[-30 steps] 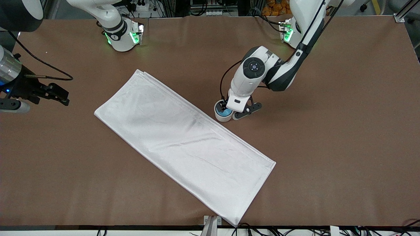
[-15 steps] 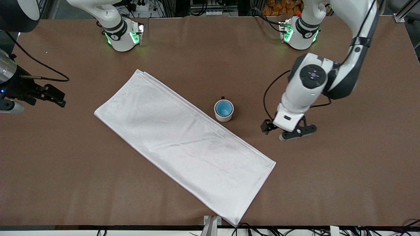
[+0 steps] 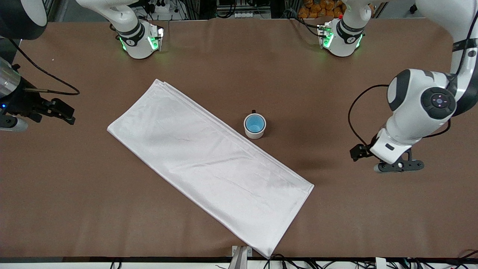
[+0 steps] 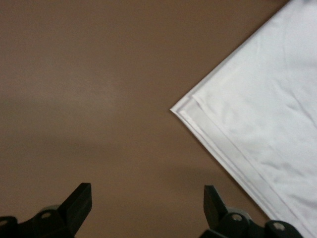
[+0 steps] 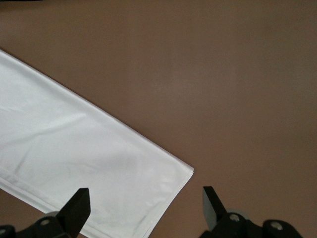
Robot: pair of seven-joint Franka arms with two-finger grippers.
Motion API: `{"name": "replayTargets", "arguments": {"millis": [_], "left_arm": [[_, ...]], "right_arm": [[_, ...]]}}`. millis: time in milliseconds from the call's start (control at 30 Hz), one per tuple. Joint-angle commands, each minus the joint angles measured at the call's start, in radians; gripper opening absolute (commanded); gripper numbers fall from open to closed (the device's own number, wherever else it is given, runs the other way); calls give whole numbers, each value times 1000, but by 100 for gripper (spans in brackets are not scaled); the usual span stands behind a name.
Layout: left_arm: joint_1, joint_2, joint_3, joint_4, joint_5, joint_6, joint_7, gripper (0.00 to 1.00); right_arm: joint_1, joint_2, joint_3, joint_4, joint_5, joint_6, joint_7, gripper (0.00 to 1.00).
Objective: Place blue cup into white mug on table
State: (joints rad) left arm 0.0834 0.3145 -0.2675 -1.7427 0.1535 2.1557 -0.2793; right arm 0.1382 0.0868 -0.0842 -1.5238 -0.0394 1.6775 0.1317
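Note:
The blue cup [image 3: 255,124] sits inside the white mug [image 3: 254,133], which stands upright on the brown table [image 3: 351,228] beside the long edge of a white cloth. The mug's small dark handle [image 3: 253,111] points toward the robots' bases. My left gripper [image 3: 399,166] is open and empty, over bare table toward the left arm's end, well apart from the mug. Its wrist view shows its open gripper [image 4: 147,204] over bare table. My right gripper [image 3: 69,112] waits open and empty at the right arm's end. Its wrist view shows its open gripper [image 5: 146,206] over a cloth corner.
A large white folded cloth [image 3: 209,164] lies diagonally across the middle of the table. One corner shows in the left wrist view [image 4: 267,114] and another in the right wrist view [image 5: 74,163]. The arm bases [image 3: 140,41] stand along the table's top edge.
My left gripper was at the mug with the blue cup in it. It has let go, opened and moved away toward the left arm's end. The right gripper has barely moved.

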Motion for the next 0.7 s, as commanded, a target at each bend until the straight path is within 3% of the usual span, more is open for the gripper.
{"name": "replayTargets", "arguments": {"millis": [0,267,667], "left_arm": [[93,-69,-16,24,-17,-86,81,100],[122,-72,-19,178,-60,-310,108,100],[110,-199,-15,154,-104,-479,161,100]], "right_arm": [[-14,-38,9,-50,7,24,-14,100],[-19,-53,9,-72,7,28,-14,100],[-19,-53,9,-72,7,28,-14,100]]}}
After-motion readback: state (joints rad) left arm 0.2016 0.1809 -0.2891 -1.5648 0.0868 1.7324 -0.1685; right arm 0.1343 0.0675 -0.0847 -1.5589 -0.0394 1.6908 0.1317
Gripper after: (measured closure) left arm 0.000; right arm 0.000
